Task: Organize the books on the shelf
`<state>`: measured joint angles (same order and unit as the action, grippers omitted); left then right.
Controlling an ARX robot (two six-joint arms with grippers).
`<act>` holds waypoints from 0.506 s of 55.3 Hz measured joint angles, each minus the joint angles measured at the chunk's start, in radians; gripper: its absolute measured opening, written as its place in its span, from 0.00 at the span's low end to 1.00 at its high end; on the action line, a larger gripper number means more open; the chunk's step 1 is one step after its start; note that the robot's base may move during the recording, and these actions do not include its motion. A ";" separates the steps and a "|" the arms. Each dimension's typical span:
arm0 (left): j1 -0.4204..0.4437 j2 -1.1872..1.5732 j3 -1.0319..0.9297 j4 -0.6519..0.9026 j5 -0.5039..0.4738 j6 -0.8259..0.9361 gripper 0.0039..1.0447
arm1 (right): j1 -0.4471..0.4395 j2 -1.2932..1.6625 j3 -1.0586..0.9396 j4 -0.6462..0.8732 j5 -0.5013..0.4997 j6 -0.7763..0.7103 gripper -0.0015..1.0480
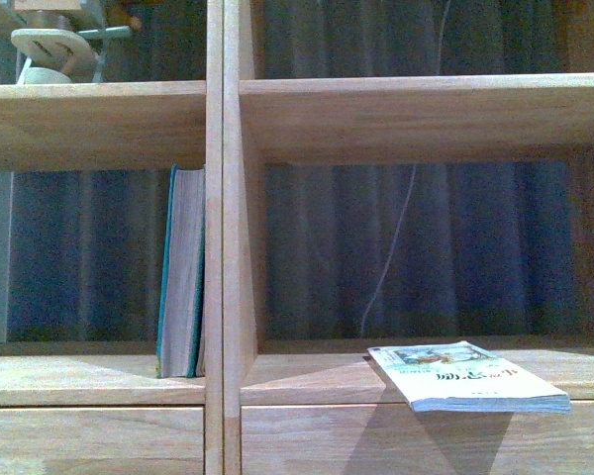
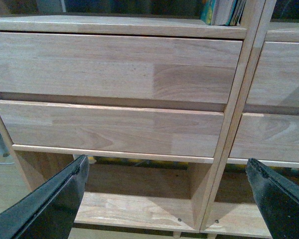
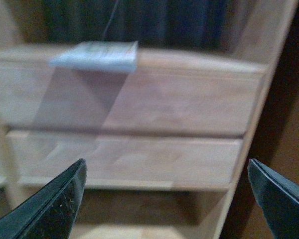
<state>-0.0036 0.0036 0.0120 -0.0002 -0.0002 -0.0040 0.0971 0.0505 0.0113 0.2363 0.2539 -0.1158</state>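
Teal book [image 1: 183, 272] stands upright in the left compartment of the shelf [image 1: 223, 119], against the centre divider. Paperback [image 1: 465, 376] lies flat in the right compartment, its near end overhanging the front edge. Left gripper [image 2: 167, 163] has its fingers spread wide, empty, facing the drawers [image 2: 114, 64]. Right gripper [image 3: 167, 162] is also spread, empty, its view blurred.

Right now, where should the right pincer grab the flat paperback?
Grip the paperback by its near edge, which juts past the shelf lip. Probably come from the front, one jaw above, one below: it lies flat, so only that overhang can be pinched.
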 joint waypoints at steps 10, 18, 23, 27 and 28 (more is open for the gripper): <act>0.000 0.000 0.000 0.000 0.000 0.000 0.93 | 0.071 0.314 0.046 0.069 0.050 0.068 0.93; 0.000 0.000 0.000 0.000 0.000 0.000 0.93 | 0.143 0.641 0.233 -0.075 0.022 0.323 0.93; 0.000 0.000 0.000 0.000 0.000 0.000 0.93 | 0.211 0.803 0.339 -0.129 -0.007 0.485 0.93; 0.000 0.000 0.000 0.000 0.000 0.000 0.93 | 0.258 0.914 0.415 -0.147 -0.012 0.603 0.93; 0.000 0.000 0.000 0.000 0.000 0.000 0.93 | 0.269 0.943 0.436 -0.148 -0.012 0.623 0.93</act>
<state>-0.0036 0.0036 0.0120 -0.0002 -0.0002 -0.0040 0.3660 0.9932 0.4473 0.0879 0.2420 0.5076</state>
